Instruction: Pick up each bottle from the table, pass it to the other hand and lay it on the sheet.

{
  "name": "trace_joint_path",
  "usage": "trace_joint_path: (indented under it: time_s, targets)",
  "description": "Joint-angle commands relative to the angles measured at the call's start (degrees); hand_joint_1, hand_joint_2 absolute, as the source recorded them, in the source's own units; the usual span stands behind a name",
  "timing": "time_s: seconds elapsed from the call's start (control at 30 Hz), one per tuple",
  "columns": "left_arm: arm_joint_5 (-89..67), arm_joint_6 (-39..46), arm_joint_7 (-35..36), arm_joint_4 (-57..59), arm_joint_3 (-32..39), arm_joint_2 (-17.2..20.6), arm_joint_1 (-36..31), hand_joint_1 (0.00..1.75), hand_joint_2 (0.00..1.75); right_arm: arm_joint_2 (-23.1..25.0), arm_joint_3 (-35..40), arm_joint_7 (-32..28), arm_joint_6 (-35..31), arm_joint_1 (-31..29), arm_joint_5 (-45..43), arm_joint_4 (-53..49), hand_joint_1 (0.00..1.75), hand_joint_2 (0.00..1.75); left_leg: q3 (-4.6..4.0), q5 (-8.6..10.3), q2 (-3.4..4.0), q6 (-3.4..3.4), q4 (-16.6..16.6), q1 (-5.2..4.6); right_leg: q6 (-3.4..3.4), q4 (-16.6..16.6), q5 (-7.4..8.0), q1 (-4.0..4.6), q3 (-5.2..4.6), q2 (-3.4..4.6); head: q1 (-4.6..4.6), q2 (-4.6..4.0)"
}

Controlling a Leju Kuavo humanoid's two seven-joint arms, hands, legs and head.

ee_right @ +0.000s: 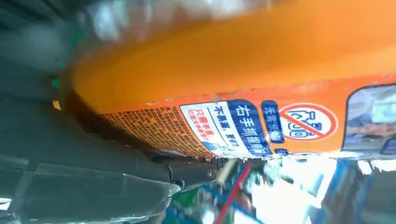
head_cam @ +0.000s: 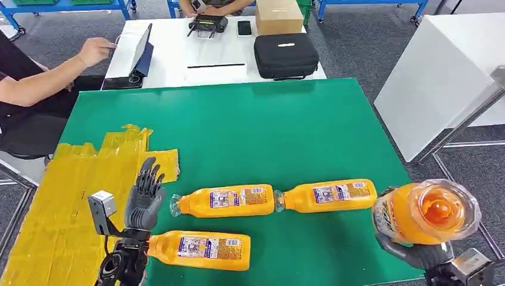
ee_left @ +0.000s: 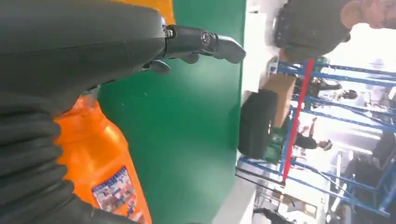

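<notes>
Right hand point(head_cam: 417, 250) fingers point(ee_right: 187, 172) grasped a full orange plastic bottle point(head_cam: 426, 214), raised off the green desk point(head_cam: 268, 131). Left hand point(head_cam: 145, 193) was released, fingers spread. Likely heavy, slick; hand over mid-body. Yellow sheet point(head_cam: 65, 208) lay left.

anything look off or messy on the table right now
Nothing spilled or broken. The yellow sheet is crumpled and uneven along its far edge. Three bottles lie flat on the green table, none on the sheet yet; the right hand holds a fourth bottle.
</notes>
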Motion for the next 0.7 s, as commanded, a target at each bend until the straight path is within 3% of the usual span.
trace_joint_path:
  time_s: [0.03, 0.07, 0.13, 0.17, 0.2, 0.27, 0.5, 0.7]
  targets:
    - [2.0, -0.8, 0.7, 1.7, -6.3, -0.6, -7.6, 0.00, 1.75, 7.7, 18.9, 8.4, -20.1, -26.2, 11.6, 28.3, 1.75, 1.75, 0.00, 0.12, 0.61, -0.07, -0.1, 0.08, -0.13, -0.1, 0.33, 0.08, -0.07, 0.52, 0.04, 0.00]
    - [1.8, -0.2, 0.0, 1.8, -7.4, -1.2, -9.3, 0.00, 1.75, 9.6, 23.4, 11.3, -24.9, -32.6, 14.7, 37.0, 1.75, 1.75, 0.04, 0.14, 0.74, -0.08, -0.1, 0.17, -0.04, -0.2, 0.41, 0.17, -0.03, 0.65, 0.04, 0.00]
    - [1.2, 3.8, 0.2, 3.1, -9.5, -2.7, -13.4, 0.00, 1.75, 12.4, 30.1, 12.6, -31.0, -44.0, 12.6, 53.8, 1.75, 1.75, 0.03, 0.20, 1.04, -0.10, 0.0, 0.15, 0.06, -0.1, 0.57, 0.08, -0.13, 0.88, 0.02, 0.00]
    - [1.0, 5.3, 0.2, 3.6, -9.9, -3.3, -14.7, 0.00, 1.75, 14.0, 31.9, 14.6, -32.1, -47.1, 12.8, 58.2, 1.75, 1.75, -0.01, 0.26, 1.33, -0.14, 0.0, 0.17, 0.02, -0.1, 0.72, 0.10, -0.24, 1.14, 0.02, 0.00]
    - [1.3, 5.9, 0.3, 3.8, -10.3, -3.7, -15.6, 0.00, 1.75, 14.9, 33.6, 15.1, -32.8, -48.6, 13.2, 60.2, 1.75, 1.75, -0.09, 0.33, 0.97, -0.16, 0.0, 0.16, 0.07, 0.0, 0.65, 0.09, -0.23, 0.82, 0.02, 0.00]
    - [2.2, 6.2, 0.4, 3.3, -10.3, -4.2, -16.2, 0.00, 1.75, 16.8, 36.9, 16.9, -34.1, -50.4, 15.0, 62.4, 1.75, 1.75, -0.31, 0.59, 1.18, -0.27, 0.1, 0.06, -0.04, 0.1, 0.87, 0.01, -0.64, 0.91, 0.00, 0.00]
    - [3.8, 6.1, 1.7, 1.5, -10.0, -4.0, -15.5, 0.00, 1.75, 20.3, 43.8, 23.9, -35.7, -54.7, 19.2, 65.3, 1.75, 1.75, -0.91, 1.14, 0.20, -0.40, 0.1, 0.04, -0.04, 0.2, 0.92, 0.08, -1.12, 0.02, 0.00, 0.00]
    - [5.2, 6.6, 3.0, 1.8, -10.0, -5.3, -17.3, 0.00, 1.75, 23.1, 48.8, 26.6, -38.8, -59.5, 24.6, 69.6, 1.75, 1.75, -1.23, 1.19, 0.05, -0.41, 0.1, 0.04, -0.01, 0.4, 0.91, 0.01, -1.37, -0.11, 0.02, 0.00]
